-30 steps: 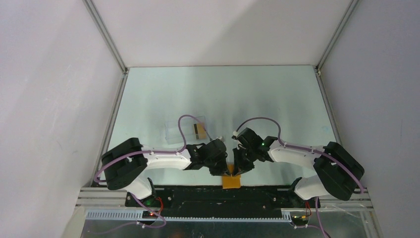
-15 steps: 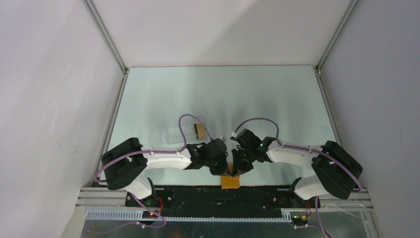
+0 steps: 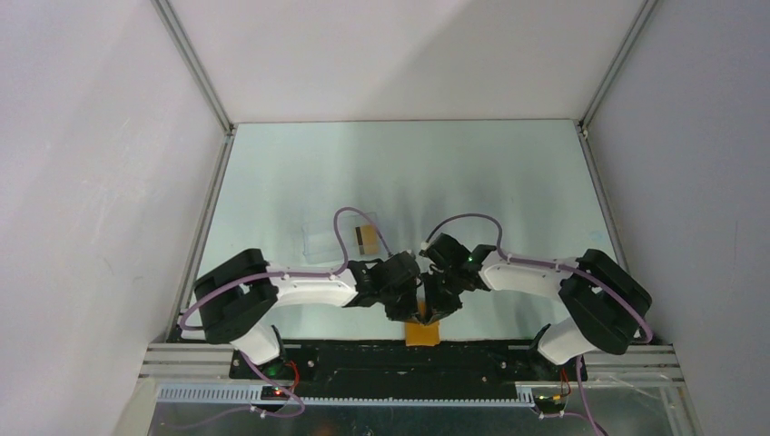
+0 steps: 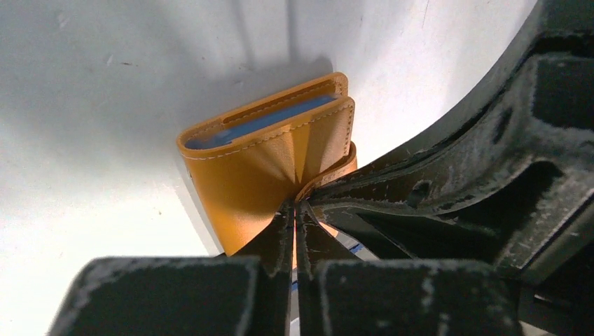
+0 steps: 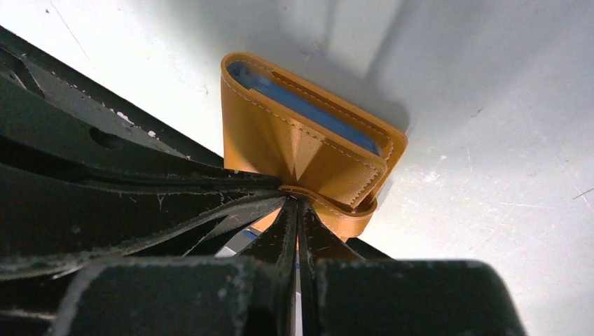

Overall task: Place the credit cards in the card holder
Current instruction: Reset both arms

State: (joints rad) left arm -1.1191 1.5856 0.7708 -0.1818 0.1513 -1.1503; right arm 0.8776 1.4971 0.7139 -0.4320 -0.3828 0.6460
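Observation:
The card holder [image 3: 423, 333], an orange bifold wallet, lies near the table's near edge and is folded nearly closed, with its blue inner panels [image 4: 266, 120] showing in the slot. My left gripper [image 4: 294, 207] is shut on a thin orange edge of the card holder [image 4: 263, 168]. The right gripper [image 5: 295, 203] is shut on the card holder [image 5: 301, 150] at the same spot, by the tab strap [image 5: 343, 213]. Both grippers meet tip to tip above it, left gripper [image 3: 409, 314] and right gripper [image 3: 433, 312]. One tan credit card [image 3: 366, 238] lies at the clear case.
A clear plastic case [image 3: 329, 241] lies left of centre, behind the left arm, with the arm's purple cable looping over it. The black base rail [image 3: 418, 359] runs just in front of the card holder. White walls close in the table on three sides.
Both arms have drawn in toward the middle, the left one shifting right and the right one left. The card holder has stayed where it was, and both grippers remain shut.

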